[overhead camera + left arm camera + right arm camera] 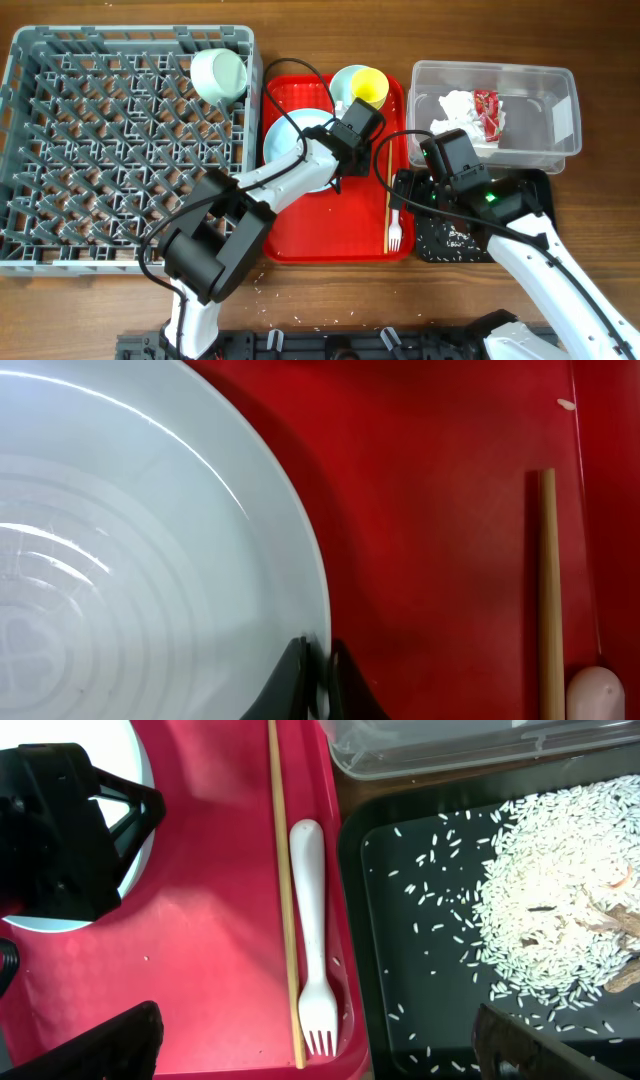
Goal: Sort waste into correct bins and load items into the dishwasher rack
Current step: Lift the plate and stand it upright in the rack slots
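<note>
closest in, the left gripper (318, 682) is clamped on the rim of the plate (120, 540), an edge pinch likely meant to lift it off the red tray (430, 510) toward the rack (100, 150). right gripper (320, 1045) hangs with jaws wide apart over the fork (310, 920) and chopstick (285, 870), beside the rice (560, 890) in the black tray (400, 980), probably placed to take one next.

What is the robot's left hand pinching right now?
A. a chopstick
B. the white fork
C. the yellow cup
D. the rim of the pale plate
D: the left wrist view shows the left hand closed on the edge of the pale plate; the white fork lies free on the red tray.
</note>
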Robot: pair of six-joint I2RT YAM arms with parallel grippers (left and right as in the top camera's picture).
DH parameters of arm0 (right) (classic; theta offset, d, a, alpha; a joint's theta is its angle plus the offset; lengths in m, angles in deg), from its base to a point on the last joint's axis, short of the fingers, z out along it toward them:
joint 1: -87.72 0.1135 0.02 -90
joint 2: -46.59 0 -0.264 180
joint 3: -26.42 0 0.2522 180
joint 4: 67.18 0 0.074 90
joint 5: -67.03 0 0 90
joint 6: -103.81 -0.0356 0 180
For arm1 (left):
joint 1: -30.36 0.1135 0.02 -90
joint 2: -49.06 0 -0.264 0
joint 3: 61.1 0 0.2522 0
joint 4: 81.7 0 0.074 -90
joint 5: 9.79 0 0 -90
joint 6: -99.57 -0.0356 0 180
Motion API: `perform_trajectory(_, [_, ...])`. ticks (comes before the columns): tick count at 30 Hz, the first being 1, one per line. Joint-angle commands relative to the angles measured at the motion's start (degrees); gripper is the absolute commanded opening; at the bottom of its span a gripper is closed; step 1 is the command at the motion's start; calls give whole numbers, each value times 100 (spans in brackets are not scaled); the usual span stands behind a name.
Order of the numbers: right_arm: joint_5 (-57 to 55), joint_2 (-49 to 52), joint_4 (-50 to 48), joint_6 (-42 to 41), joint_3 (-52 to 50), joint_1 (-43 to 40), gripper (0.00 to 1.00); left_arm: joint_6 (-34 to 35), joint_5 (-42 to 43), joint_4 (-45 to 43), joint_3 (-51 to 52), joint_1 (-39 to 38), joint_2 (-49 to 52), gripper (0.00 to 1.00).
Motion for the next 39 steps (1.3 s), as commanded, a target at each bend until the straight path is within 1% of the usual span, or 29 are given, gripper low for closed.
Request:
perform_trajectory(1, [-70,11,-15,-24,66,-24,100,46,70,212,76,-7,210,4])
perform_trajectory(5, [-70,11,-15,-22,66,-24,100,46,699,560,76,-13,-26,4])
perform_trajectory(8, [-70,11,-15,-22,66,-24,100,238,907,769,76,-7,-426,4])
perform_trajectory(11, [-70,11,-15,-24,66,-24,100,284,1523,820,76,-13,-949,4])
perform_trajectory(14, [-70,11,-15,-22,66,-24,100,695,1517,992,76,81,-1414,4])
perform_trajectory(17, [-70,11,-15,-22,66,-24,100,772,1589,1158,76,306,-1810,4])
perform_trajectory(19, [-70,11,-15,-22,66,-24,100,745,1974,1213,76,492,-2085,4])
perform_trajectory(21, [-70,11,-15,-22,66,-24,100,612,2599,1217,76,745,-2389,4])
perform_trajectory(22, [-70,11,-15,-24,66,-24,100,599,2868,1241,76,920,-2570,4])
perform_trajectory(25, [-70,11,-15,-24,66,-24,100,597,3222,1447,76,1624,-3213,4])
perform_trajectory(28, [-70,11,-15,-24,66,-26,100,404,3773,1541,76,2599,-3978,4])
perform_trajectory(30, [-70,11,-15,-22,66,-24,100,356,4033,1550,74,3126,-4293,4])
perform_trajectory(33, [-70,11,-15,-22,66,-24,100,260,4406,1539,74,4334,-4760,4])
perform_trajectory(35, [-70,11,-15,-24,66,-24,100,-251,4721,1447,74,5073,-4868,4])
perform_trajectory(36, [-70,11,-15,-22,66,-24,100,-470,4837,1427,74,5313,-4865,4])
perform_trajectory(37, [-70,11,-15,-24,66,-24,100,-697,4839,1429,74,5663,-4806,4])
perform_trajectory(39, [-70,11,-15,-24,66,-24,100,-1058,5064,1429,74,6070,-4599,4])
